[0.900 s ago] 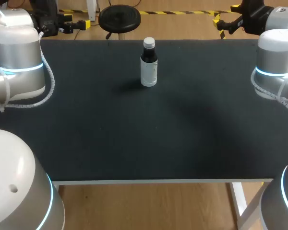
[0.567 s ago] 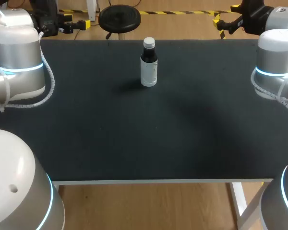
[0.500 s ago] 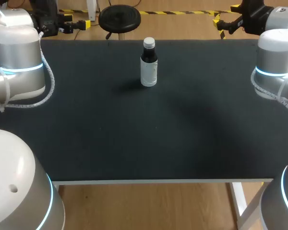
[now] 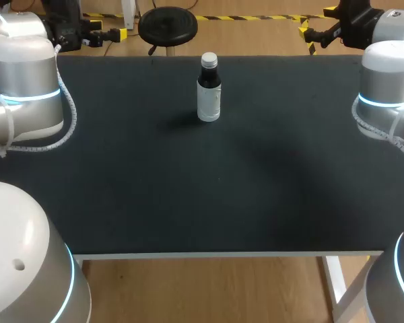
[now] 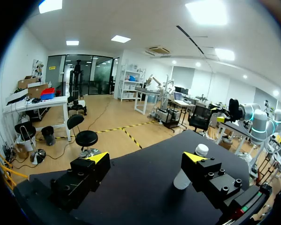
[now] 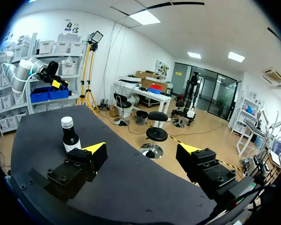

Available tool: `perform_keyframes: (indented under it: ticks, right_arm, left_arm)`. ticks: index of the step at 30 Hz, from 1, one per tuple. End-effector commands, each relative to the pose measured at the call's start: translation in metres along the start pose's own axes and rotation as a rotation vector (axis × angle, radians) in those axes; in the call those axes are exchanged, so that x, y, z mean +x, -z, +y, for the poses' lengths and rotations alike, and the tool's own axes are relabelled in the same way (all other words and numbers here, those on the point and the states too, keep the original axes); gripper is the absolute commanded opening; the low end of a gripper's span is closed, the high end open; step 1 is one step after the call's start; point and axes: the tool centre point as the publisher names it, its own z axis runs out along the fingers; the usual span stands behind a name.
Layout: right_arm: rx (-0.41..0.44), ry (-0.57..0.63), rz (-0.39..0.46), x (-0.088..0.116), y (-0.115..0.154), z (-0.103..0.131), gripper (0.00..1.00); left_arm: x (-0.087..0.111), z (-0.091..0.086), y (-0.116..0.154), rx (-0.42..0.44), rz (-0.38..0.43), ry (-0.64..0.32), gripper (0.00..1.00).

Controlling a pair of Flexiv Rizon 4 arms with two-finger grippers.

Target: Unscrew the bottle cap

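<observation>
The bottle [image 4: 209, 94] is standing upright near the far edge of the surface [image 4: 188, 202], about midway along that edge. A broad stretch of matte black covering is lying between it and the near edge, and much the same to either side. The near edge is showing as a thin pale strip.

The left arm [image 4: 23, 81] is coming in at the far left corner and the right arm [image 4: 390, 81] at the far right corner. Both are well apart from the bottle. Their casings are smooth, rounded and silver-grey, with light-blue rings glowing around the joints.

The bottle is a small cylinder with a dark neck, a white label wrapping its lower body, and a round pale cap [image 4: 209, 60] sitting on top.

The left hand [image 5: 146, 157] is spread wide, its black blocky fingers ending in yellow wedges. The bottle is ahead of it, and one finger is hiding the neck and upper body. The right hand [image 6: 143, 148] is likewise spread wide; the bottle is ahead of it, with its base cut off behind one finger.

From the head view both hands are looking small and dark, hard to make out.
</observation>
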Motion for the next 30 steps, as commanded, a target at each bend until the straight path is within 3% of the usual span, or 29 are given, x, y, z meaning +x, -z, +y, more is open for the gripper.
perform_keyframes:
  ticks: [1, 15, 30]
  right_arm:
    - [0.001, 0.000, 0.000, 0.000, 0.001, 0.000, 1.00]
    - [0.001, 0.000, 0.000, 0.000, 0.001, 0.000, 1.00]
    - [0.001, 0.000, 0.000, 0.000, 0.001, 0.000, 1.00]
  left_arm:
    - [-0.001, 0.002, -0.003, 0.016, 0.034, -0.033, 1.00]
    - [0.011, 0.010, -0.010, 0.158, 0.342, -0.333, 1.00]
    - [0.013, 0.012, -0.009, 0.151, 0.366, -0.343, 1.00]
